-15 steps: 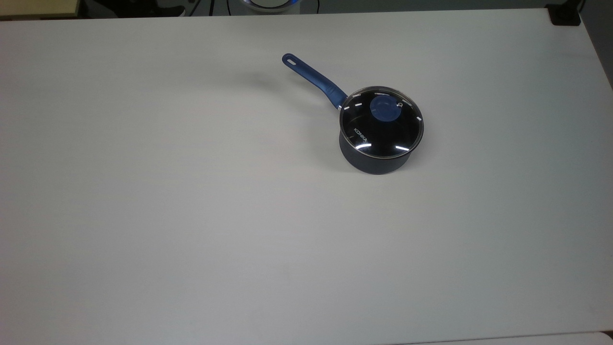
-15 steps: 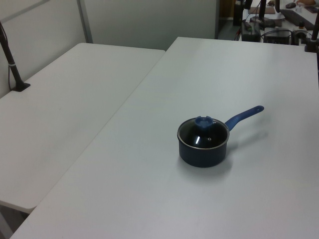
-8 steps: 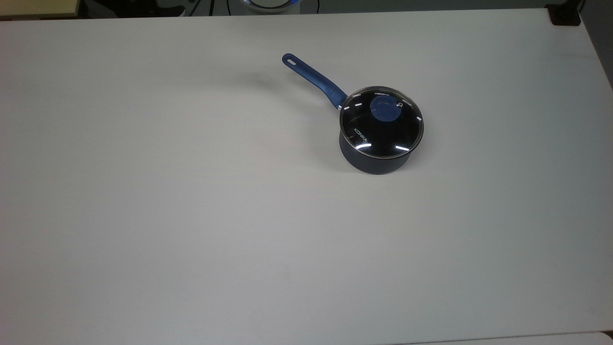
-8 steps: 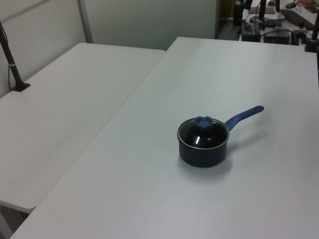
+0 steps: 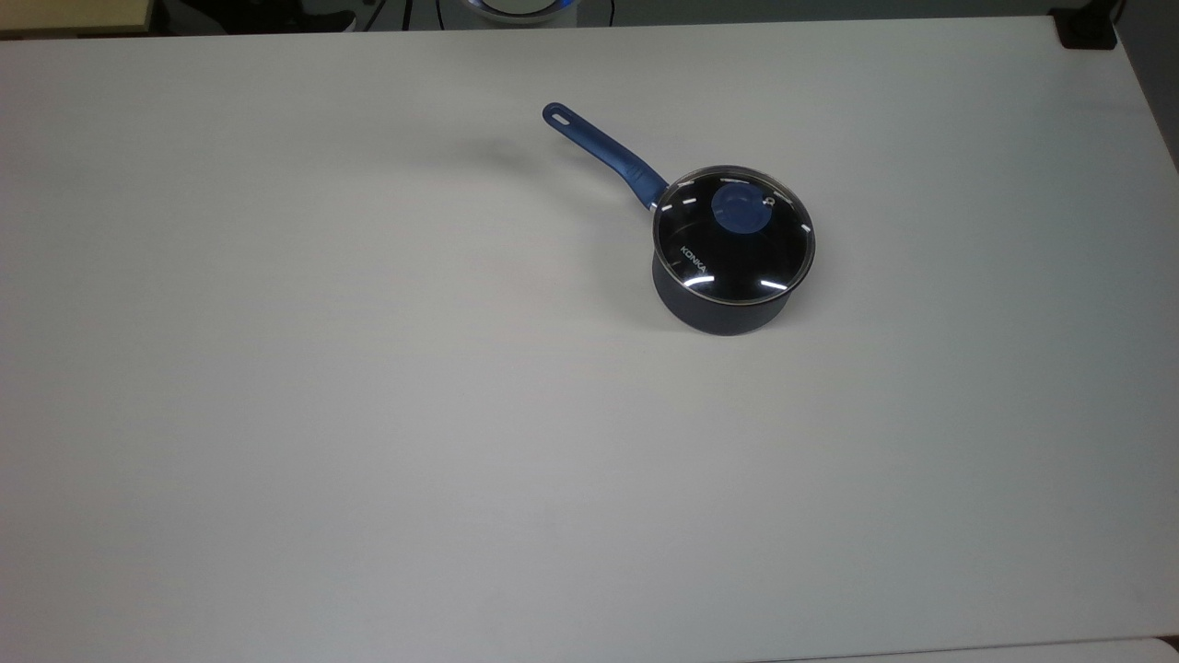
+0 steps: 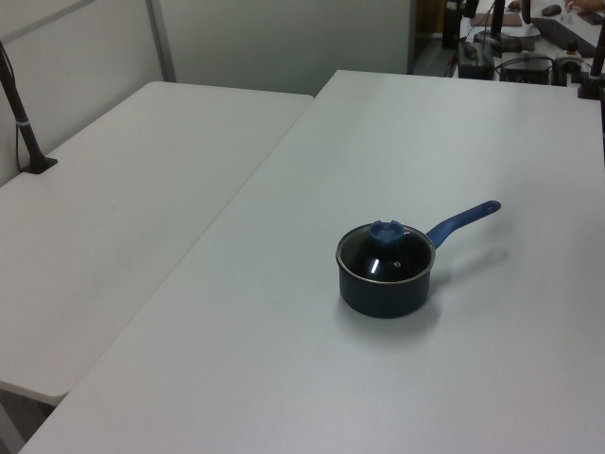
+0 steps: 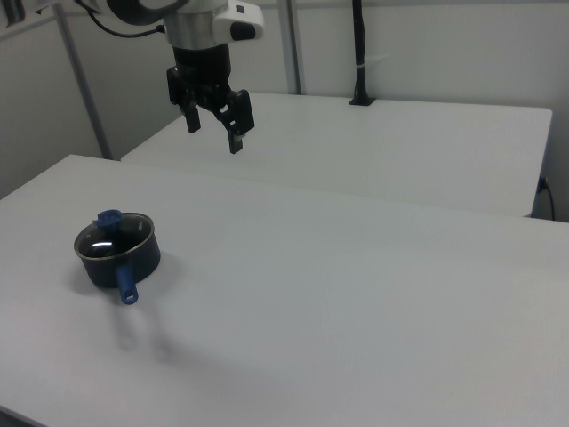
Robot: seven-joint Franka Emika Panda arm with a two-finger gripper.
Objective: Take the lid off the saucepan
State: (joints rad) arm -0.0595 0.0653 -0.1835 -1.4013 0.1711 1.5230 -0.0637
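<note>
On a bare white table (image 5: 368, 414), the saucepan (image 5: 723, 308) stood with the lid (image 5: 734, 235) seated on its rim, nothing yet done. The gripper (image 7: 213, 120) hung high above the table, fingers spread and empty; approach, grasp and lift all remained.

A lab or office workroom: plain white tables (image 6: 142, 189) pushed edge to edge, bare partition walls (image 7: 427, 44) behind them, and black poles (image 7: 359, 53) clamped at the table edges. At the upper right of the left view, desks (image 6: 529, 38) crowded with equipment and cables stand in the background.
</note>
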